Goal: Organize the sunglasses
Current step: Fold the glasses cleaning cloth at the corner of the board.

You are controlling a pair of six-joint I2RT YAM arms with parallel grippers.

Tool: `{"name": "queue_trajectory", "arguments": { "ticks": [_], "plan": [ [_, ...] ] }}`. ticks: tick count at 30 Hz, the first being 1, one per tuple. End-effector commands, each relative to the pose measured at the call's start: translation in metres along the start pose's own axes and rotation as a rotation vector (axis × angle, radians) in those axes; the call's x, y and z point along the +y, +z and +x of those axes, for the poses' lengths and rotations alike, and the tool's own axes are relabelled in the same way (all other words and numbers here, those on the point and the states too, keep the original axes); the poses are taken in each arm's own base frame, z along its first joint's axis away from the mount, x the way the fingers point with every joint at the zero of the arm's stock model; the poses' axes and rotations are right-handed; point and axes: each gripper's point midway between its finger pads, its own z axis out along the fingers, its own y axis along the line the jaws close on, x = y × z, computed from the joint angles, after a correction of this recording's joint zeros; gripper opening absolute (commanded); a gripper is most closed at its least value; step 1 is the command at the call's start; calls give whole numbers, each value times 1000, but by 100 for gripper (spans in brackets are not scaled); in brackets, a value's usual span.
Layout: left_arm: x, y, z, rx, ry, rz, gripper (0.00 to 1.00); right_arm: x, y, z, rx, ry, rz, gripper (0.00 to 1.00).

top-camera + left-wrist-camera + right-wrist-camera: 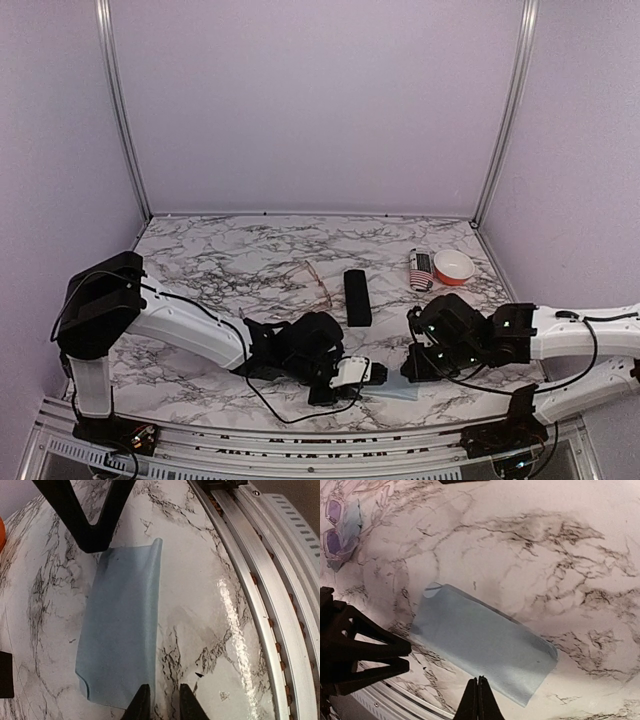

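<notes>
1. Sunglasses with a thin wire frame, the wire-framed sunglasses [318,283], lie on the marble table [230,260] near its middle, just left of a black case [357,297] and not touching it.
2. The lilac sunglasses [337,535] in the right wrist view are the same pair. They lie on the table to the left of a pale blue cloth [122,635] and well apart from it. The top view does not show them clearly.
3. The cloth lies flat near the table's near edge, between the two arms, with one corner slightly curled.
4. The left arm [190,325] reaches low across the near side of the table. The left jaws stand a little apart with bare table between them, one tip at the cloth's edge, and hold nothing.
5. The right arm [560,335] comes in from the right. The right jaws are pressed together at the opposite edge of the cloth, and I cannot tell whether they pinch the fabric.
6. A striped case [421,270] and an orange-and-white bowl [454,266] sit side by side at the far right, well apart from the sunglasses.
</notes>
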Motion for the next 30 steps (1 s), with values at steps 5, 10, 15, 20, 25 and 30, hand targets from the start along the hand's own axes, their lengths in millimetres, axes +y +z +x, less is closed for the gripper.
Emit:
{"name": "queue_trajectory", "arguments": {
  "ticks": [5,10,15,20,25,30],
  "plan": [
    [36,-35,-57,-156,-174,-18,20,17,2,-13,-23,-35,-48,1],
    [45,-32,-52,-161,-223,-20,17,4,14,5,21,1,-36,1],
    [52,-17,-43,-133,-268,-32,13,-14,24,22,52,35,-15,1],
    [54,-9,-42,-130,-286,-29,11,-24,31,33,68,58,-4,0],
    [51,-1,-37,-118,-296,-1,11,-33,32,41,81,69,11,0],
    [52,6,-30,-93,-313,-6,10,-40,30,46,92,78,23,0]
  ]
}}
